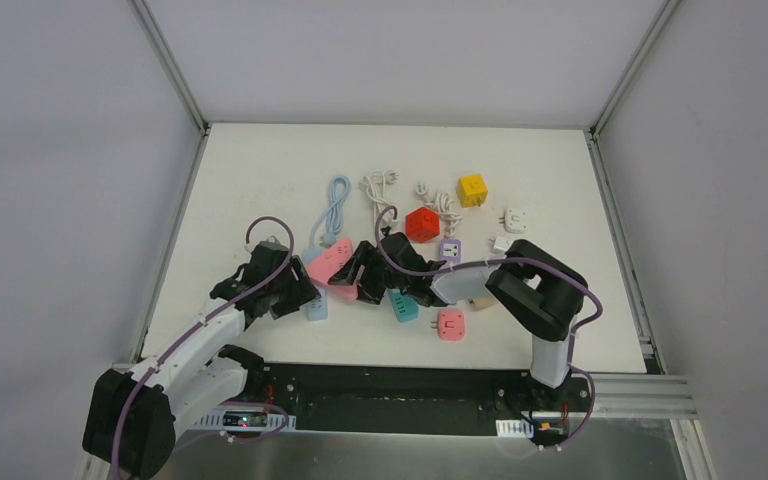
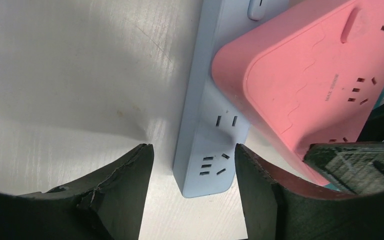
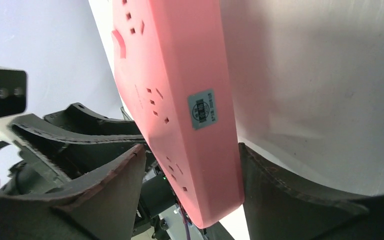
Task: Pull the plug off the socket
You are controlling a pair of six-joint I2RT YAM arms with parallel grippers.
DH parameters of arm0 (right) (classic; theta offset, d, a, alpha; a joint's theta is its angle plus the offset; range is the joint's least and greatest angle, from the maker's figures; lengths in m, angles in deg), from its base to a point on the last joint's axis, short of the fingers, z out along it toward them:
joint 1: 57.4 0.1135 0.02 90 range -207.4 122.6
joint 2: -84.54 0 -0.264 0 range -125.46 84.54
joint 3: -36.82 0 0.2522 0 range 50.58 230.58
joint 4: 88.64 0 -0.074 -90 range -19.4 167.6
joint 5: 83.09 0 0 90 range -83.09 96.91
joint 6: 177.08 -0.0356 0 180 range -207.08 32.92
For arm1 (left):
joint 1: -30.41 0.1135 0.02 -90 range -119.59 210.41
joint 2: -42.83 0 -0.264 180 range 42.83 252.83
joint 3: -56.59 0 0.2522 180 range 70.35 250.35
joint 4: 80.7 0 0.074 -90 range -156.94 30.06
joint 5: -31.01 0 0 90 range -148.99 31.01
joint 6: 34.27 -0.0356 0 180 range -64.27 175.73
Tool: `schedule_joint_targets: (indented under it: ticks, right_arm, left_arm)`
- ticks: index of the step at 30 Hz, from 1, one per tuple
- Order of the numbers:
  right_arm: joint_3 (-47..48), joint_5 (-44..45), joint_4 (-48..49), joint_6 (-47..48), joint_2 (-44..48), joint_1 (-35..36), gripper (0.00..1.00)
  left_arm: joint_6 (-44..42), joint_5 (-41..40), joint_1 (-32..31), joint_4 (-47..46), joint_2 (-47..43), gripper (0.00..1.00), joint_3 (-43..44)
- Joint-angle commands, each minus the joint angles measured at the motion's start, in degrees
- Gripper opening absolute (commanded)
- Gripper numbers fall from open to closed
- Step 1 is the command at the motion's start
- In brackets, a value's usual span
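Nearest, left wrist view: left pincer, jaws about half open and straddling the end of the blue power strip. A gap shows on each side, so I log it as holding nothing.

Same view, rightward: pink power strip, one corner lying over the blue strip's edge, both on the white tabletop. This view best shows the blue strip's socket holes.

Right wrist view: right pincer, jaws apart with the pink strip's end between them. Both pads sit right at its sides, but I cannot tell whether they clamp it. Only this view shows the small sticker on the strip's side face.

Top view, left to right:
- the two strips, lying between the pincers near the front of the tabletop
- blue cable, coiled behind them
- teal socket
- red cube
- pink cube socket
- yellow cube
- white adapter

No plug is seated in the sockets I can see on either strip.
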Motion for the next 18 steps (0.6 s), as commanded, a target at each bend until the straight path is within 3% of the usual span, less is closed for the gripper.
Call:
schedule_joint_targets:
  ticks: [1,11,15,18]
  right_arm:
    - [0.8,0.1,5.1,-0.3,-0.4,-1.2,0.69]
    - [1.8,-4.4,11.9,-1.0,-2.9,-3.4,0.63]
    - [-0.2,-7.3,24.4,-4.8,-5.4,-3.4,0.43]
    - [-0.8,-8.2,28.6,-6.8,-6.7,-3.4,0.30]
  left_arm:
    - [-2.6,3.4,-0.6,-3.7,0.7,0.63,-2.0]
    - [-3.2,3.2,-0.6,-3.6,-0.6,0.58,-3.2]
    - [-3.1,3.1,-0.6,-3.4,-0.8,0.51,-3.4]
    - [-3.0,2.1,-0.6,-2.5,-1.1,0.44,-3.5]
